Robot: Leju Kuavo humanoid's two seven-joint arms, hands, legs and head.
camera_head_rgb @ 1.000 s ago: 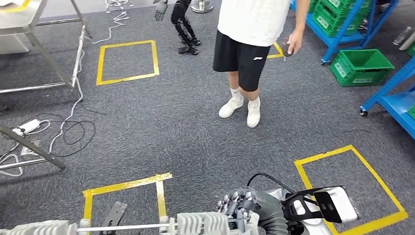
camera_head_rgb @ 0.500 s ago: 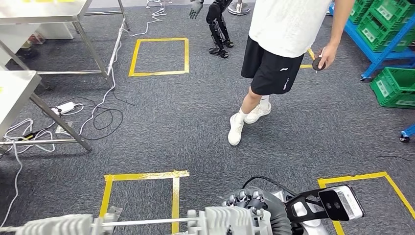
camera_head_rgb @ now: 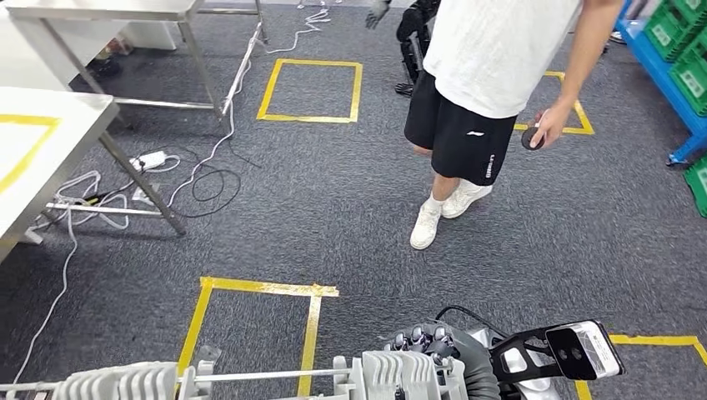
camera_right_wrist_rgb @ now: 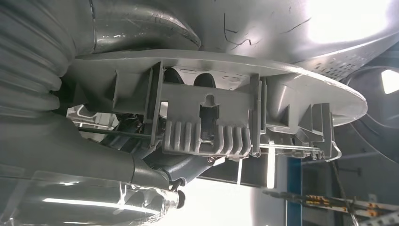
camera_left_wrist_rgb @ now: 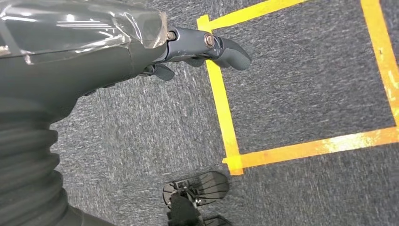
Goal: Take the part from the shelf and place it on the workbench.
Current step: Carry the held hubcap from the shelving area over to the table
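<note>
The robot is carrying the part [camera_head_rgb: 250, 379], a long grey plastic piece with ribbed blocks and a thin rod. In the head view it lies low across the robot's front. The right hand [camera_head_rgb: 425, 346] holds it, with dark fingers curled over one ribbed block. The right wrist view shows the same part [camera_right_wrist_rgb: 211, 122] pressed close against that hand. The left hand [camera_left_wrist_rgb: 141, 42] hangs over the grey carpet and holds nothing. Its thumb sticks out, but I cannot tell how its other fingers lie.

The workbench [camera_head_rgb: 33, 158] is a white table with yellow tape on top. It stands off to the robot's left, well apart from the part. So the step in hand looks like walking the part over to it.

To do this well, the right hand should keep a firm hold, because the part is long and could tip. The robot should carry it level.

White cables [camera_head_rgb: 100, 187] lie on the floor near the workbench legs. The robot's feet should stay off them.

A person [camera_head_rgb: 483, 100] in a white shirt and black shorts stands ahead, a little to the right, holding a small dark thing. The robot should turn away from the person, so the part does not bump them.

Once the robot reaches the workbench, the whole part should be over the top, away from the near edge, before the hand lets go.
</note>
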